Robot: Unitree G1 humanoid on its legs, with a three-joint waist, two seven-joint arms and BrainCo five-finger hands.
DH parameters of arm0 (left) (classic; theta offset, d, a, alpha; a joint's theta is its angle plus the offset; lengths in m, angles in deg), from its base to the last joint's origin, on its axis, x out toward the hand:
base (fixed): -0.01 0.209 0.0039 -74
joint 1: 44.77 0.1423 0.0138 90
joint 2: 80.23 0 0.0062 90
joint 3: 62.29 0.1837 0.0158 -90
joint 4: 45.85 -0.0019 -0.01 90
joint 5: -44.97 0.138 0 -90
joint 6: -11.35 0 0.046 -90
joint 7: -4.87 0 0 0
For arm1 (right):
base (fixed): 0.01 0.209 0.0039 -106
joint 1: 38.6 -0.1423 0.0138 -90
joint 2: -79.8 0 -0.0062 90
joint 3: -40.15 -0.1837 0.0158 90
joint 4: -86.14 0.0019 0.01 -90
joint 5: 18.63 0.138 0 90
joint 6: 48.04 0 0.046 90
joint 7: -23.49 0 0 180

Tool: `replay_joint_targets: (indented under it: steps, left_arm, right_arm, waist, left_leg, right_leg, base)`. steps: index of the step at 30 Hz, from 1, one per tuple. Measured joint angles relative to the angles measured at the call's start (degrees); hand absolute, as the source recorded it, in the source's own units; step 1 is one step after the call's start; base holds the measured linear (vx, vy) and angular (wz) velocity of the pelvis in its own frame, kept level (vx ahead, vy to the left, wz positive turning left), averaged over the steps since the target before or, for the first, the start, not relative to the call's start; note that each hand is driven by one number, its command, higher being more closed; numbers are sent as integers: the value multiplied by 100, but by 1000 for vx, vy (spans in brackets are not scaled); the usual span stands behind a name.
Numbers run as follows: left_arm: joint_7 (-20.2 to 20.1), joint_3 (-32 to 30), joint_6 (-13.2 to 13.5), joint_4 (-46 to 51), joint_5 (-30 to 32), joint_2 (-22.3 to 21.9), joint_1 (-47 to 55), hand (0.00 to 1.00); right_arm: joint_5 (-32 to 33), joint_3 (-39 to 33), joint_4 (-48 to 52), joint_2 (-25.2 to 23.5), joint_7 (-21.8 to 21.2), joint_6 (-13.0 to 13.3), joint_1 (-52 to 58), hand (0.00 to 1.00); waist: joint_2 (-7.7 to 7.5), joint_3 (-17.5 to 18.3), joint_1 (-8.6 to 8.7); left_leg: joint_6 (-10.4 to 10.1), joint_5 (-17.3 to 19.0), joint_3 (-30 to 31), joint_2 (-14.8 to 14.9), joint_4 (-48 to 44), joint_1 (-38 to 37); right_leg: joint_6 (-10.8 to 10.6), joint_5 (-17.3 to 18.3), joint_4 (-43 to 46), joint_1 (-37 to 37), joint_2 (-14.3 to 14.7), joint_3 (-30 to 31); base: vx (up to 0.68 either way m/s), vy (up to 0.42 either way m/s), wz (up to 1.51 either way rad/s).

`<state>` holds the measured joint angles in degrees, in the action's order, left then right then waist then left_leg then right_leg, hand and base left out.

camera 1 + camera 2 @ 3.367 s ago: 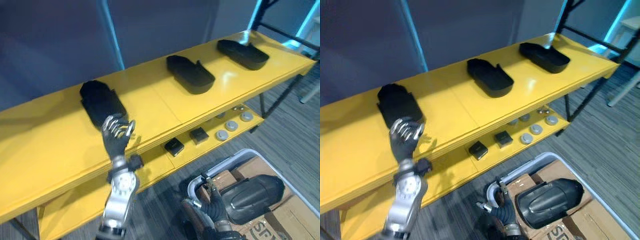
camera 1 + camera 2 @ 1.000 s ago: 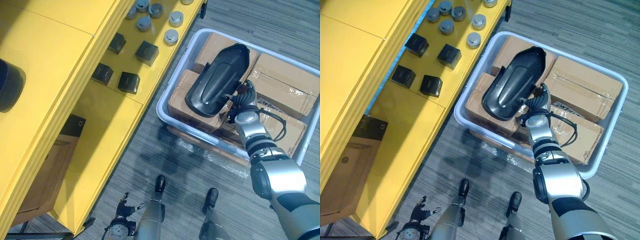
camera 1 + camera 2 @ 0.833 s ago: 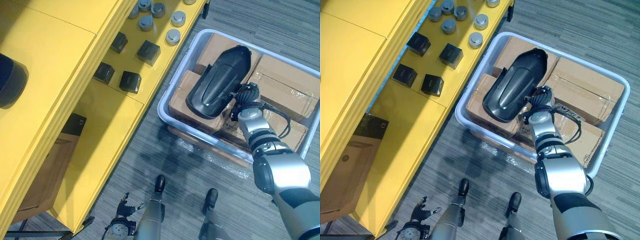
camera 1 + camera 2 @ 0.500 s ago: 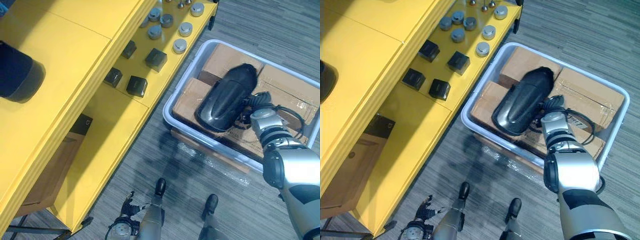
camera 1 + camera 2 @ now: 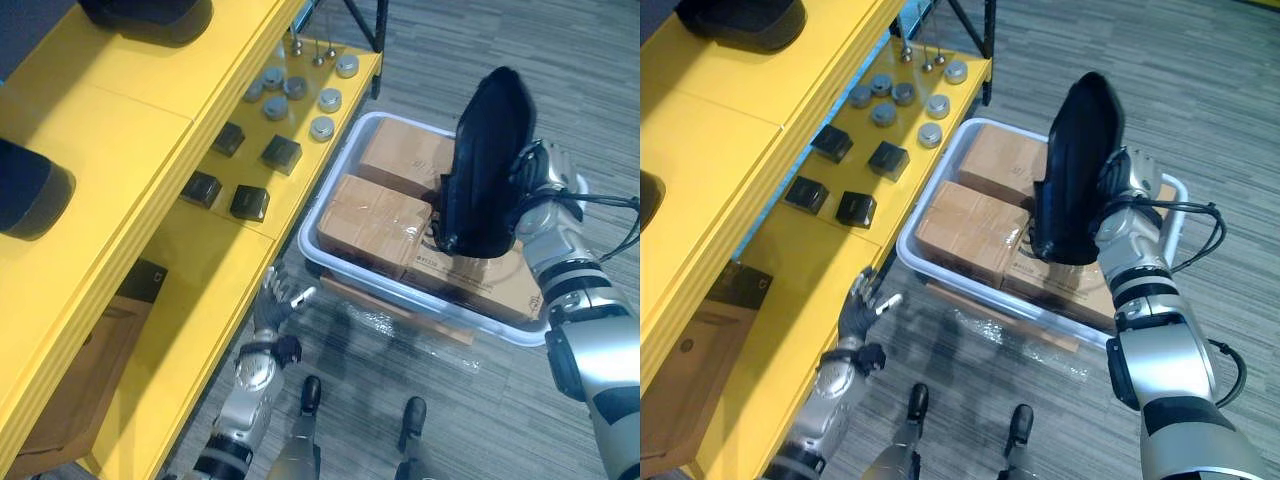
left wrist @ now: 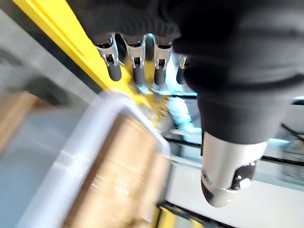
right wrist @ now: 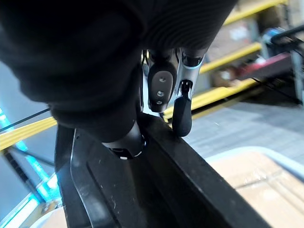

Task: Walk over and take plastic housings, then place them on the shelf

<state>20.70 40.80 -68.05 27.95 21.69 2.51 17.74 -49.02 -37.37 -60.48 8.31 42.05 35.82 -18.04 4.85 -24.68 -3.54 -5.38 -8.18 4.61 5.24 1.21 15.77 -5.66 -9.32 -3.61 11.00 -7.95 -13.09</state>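
One glossy curved black housing [image 5: 485,150], pinched upright by the right hand [image 5: 541,186] over a bin [image 5: 319,215]; left hand [image 5: 275,300] loose-fingered.

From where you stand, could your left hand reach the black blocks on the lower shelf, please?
Probably yes: the left hand hangs open just off the lower shelf, and nothing lies between it and the nearest black blocks.

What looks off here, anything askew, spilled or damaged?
Nothing spilled or damaged. Only oddity: the black housing stands nearly on end above the white bin, held by one edge in the right robot hand. The cardboard boxes in the bin lie flat.
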Motion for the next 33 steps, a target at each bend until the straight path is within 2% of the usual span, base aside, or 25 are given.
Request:
replay_joint_targets:
  steps: [1,3,5,9,12,17,21,24,30,31,33]
  left_arm:
    - [-1,80,4,-108,-44,30,-181,0]
    - [-9,300,21,-519,-325,87,-725,0]
    - [-24,436,30,-879,-841,70,-1159,0]
    - [-38,444,59,-946,-1662,-64,-1328,0]
    - [-33,542,63,-978,-2032,-145,-1317,0]
    - [-7,643,60,-1015,-2046,-197,-1218,0]
    - [86,639,60,-1140,-2035,-273,-970,0]
    - [177,637,59,-1126,-2038,-314,-721,0]
    - [92,579,72,-114,-2050,-307,263,0]
    - [78,568,98,164,-2038,-308,465,100]
    - [78,487,132,445,-1961,-311,708,100]
  right_arm:
    - [-71,1,119,-62,1,2,56,100]
    - [-216,121,576,-299,52,7,213,100]
    - [-282,235,1197,-537,102,9,399,100]
    - [-447,399,2531,-795,308,58,969,100]
    - [-597,400,3249,-859,428,74,1410,100]
    - [-601,399,4155,-1214,519,122,2243,100]
    - [-601,546,5034,-1602,537,271,3060,100]
    - [-594,701,5652,-1834,570,445,3703,100]
    - [-306,846,6556,-2220,561,834,4761,100]
    - [-182,890,6730,-2309,548,958,4982,100]
    - [-154,1006,7031,-2406,525,1051,5306,100]
  waist:
    - [-1,27,24]
    - [-28,95,181]
    - [-121,146,291]
    - [-282,333,474]
    - [-343,431,534]
    - [-388,844,554]
    - [-460,1193,546]
    - [-493,1473,539]
    - [-493,1870,536]
    - [-491,1951,529]
    - [-492,2037,520]
  left_leg:
    - [-1,-24,-9,7,50,-39]
    - [-3,-71,-58,27,169,-121]
    - [-9,-80,-174,53,233,-210]
    - [-13,-81,-335,99,333,-360]
    - [-27,-69,-455,110,367,-570]
    - [-104,5,-594,174,370,-790]
    - [-155,60,-675,256,376,-1030]
    - [-219,106,-676,321,394,-1053]
    - [-234,116,-711,343,395,-1139]
    - [-224,108,-708,342,394,-1154]
    - [-229,111,-693,341,386,-1216]
  right_leg:
    - [7,-5,-4,0,5,7]
    - [20,-16,-6,0,16,37]
    - [35,-31,-16,11,33,164]
    - [41,-35,-61,-16,79,301]
    - [45,-38,-100,-185,91,372]
    - [46,-36,-110,-319,146,498]
    - [115,50,-116,-492,220,590]
    - [74,130,-118,-510,282,591]
    - [100,159,-120,-585,306,576]
    - [110,167,-120,-602,305,567]
    - [129,169,-120,-677,301,532]
  base:
    - [-1,-5,-12]
    - [9,5,-15]
    - [21,21,-26]
    - [43,13,-20]
    - [58,30,-13]
    - [14,31,-16]
    - [-24,3,-14]
    - [-43,-16,-5]
    - [5,3,0]
    - [0,0,0]
    - [40,17,6]
